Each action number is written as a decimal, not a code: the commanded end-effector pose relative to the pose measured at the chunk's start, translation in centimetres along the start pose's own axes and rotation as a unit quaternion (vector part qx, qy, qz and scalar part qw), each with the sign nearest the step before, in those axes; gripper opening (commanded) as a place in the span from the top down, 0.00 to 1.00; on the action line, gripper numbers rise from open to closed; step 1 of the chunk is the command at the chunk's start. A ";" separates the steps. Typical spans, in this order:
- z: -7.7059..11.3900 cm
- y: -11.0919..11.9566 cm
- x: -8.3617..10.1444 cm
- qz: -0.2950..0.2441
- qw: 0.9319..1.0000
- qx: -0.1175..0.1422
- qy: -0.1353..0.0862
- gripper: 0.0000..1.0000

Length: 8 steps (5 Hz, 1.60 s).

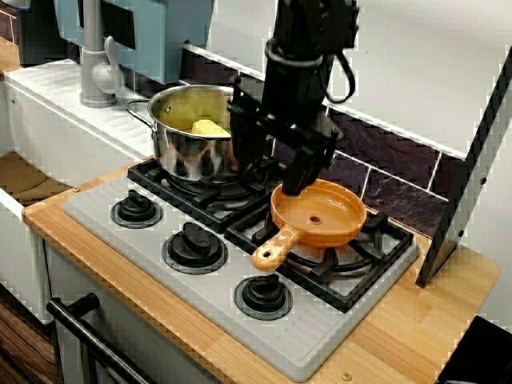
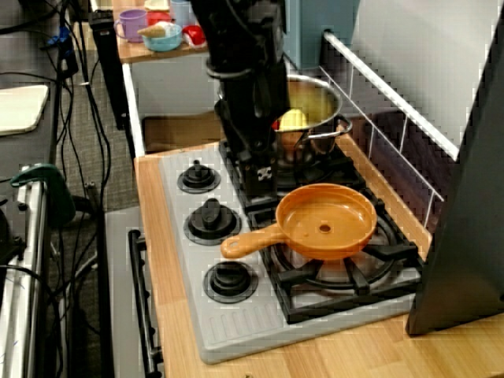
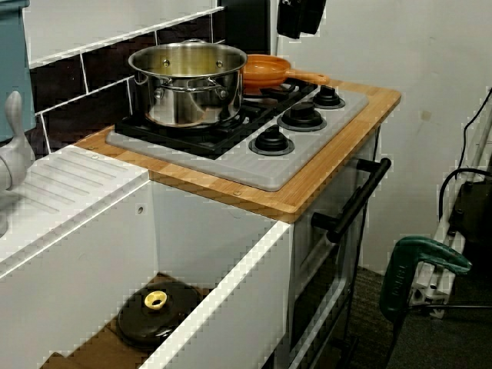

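While claw [image 1: 268,180] hangs spread and empty between steel pot [image 1: 188,150] and orange pan [image 1: 336,214], yellow piece [image 1: 210,127] inside pot

Grey faucet [image 1: 97,58], three black knobs [image 1: 194,243], black lid [image 3: 144,323] in sink [image 3: 231,307]

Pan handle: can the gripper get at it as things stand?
Probably yes. The gripper hangs between pot and pan. The handle juts toward the knobs with nothing on or over it, so a short move down to it looks free.
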<state>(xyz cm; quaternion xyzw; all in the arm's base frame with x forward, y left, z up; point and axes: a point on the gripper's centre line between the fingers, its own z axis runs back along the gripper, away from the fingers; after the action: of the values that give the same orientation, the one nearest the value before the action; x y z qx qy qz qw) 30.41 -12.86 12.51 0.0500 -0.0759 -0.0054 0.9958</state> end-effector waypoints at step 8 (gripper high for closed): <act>-2.9 -2.1 -1.2 0.083 0.996 -0.014 -0.033 0.00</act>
<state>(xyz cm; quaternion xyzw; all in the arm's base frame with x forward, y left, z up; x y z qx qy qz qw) 29.93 -14.40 8.26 0.0381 -0.1009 0.0653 0.9920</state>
